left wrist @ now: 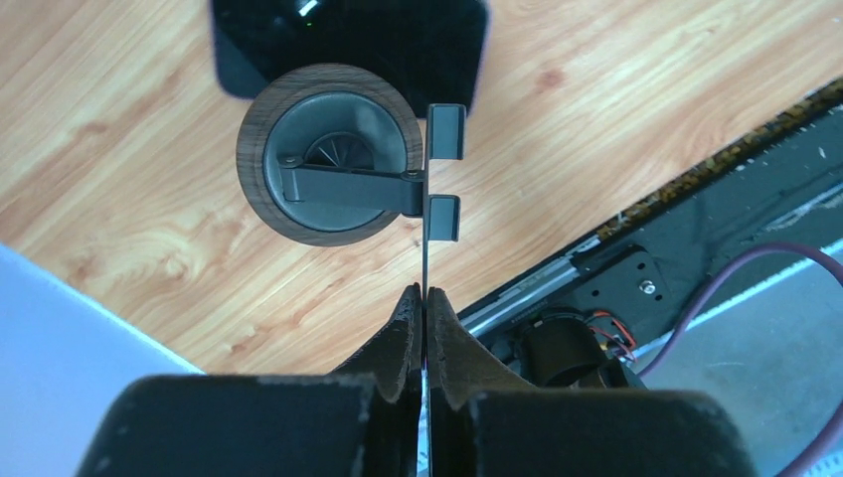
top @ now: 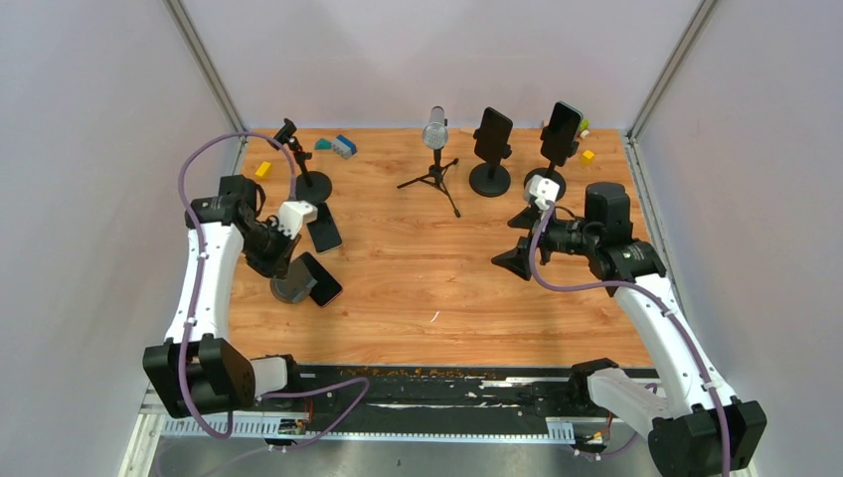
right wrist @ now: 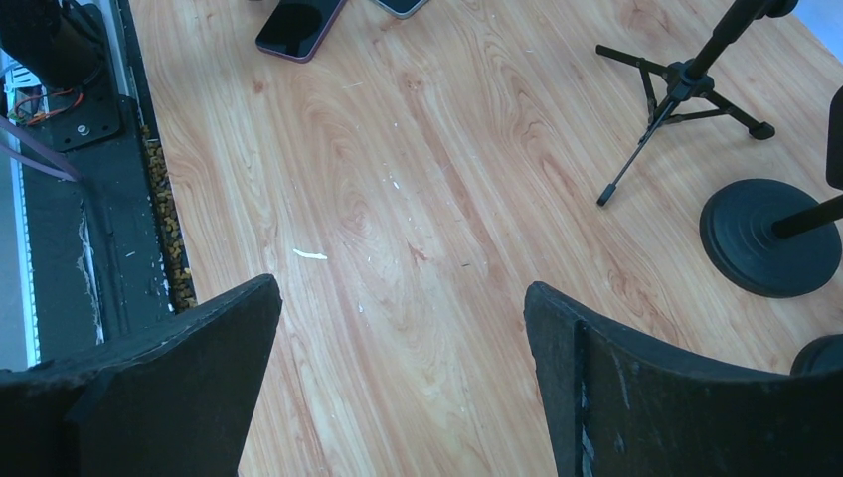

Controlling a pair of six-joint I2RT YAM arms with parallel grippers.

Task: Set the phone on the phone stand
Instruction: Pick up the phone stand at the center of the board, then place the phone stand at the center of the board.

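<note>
My left gripper (top: 281, 261) is shut on the thin back plate (left wrist: 425, 199) of a small phone stand. The stand's round wood-rimmed base (left wrist: 330, 154) is held up off the table, also seen from the top (top: 291, 289). In the left wrist view the jaws (left wrist: 424, 298) pinch the plate edge-on. A dark phone (top: 324, 281) lies flat on the table partly under the base. A second phone (top: 323, 231) lies flat just behind. My right gripper (top: 517, 240) is open and empty over the table's right middle (right wrist: 403, 288).
At the back stand a microphone on a tripod (top: 435, 134), two black stands holding phones (top: 492, 139) (top: 561, 131), and an empty clamp stand (top: 301, 164) at the left. Small coloured blocks (top: 338, 145) lie near the back edge. A black rail (top: 418, 383) runs along the front.
</note>
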